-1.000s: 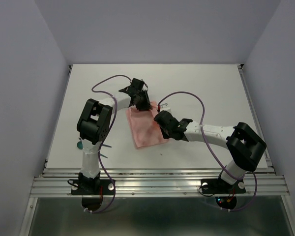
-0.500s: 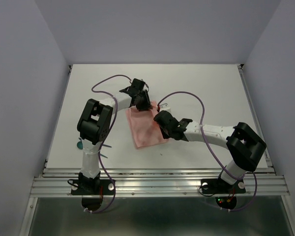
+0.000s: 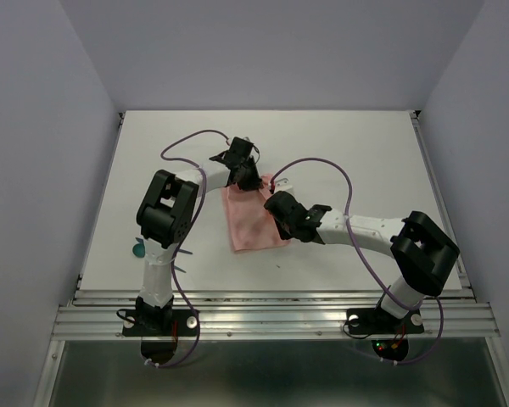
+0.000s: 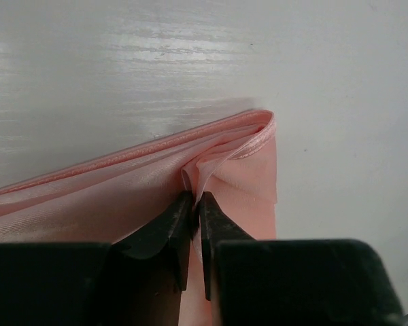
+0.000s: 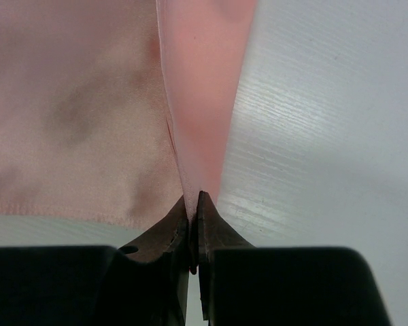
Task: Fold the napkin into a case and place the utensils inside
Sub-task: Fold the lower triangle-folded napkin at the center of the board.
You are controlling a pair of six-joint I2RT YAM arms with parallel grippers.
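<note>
Closing over the last second, your left end effector (image 4: pixel 196 204) has pinched the napkin (image 3: pixel 253 225), and the cloth's left edge has drawn in a little. Nearest you, the utensils (image 3: pixel 138 249) lie at the left of the worktop (image 3: pixel 365 153), well apart from the cloth, left for later. Your right end effector (image 5: pixel 192 204) grips the napkin's right edge, lifting it. Farther back, the left one holds the doubled far corner, likely so both layers fold together.
</note>
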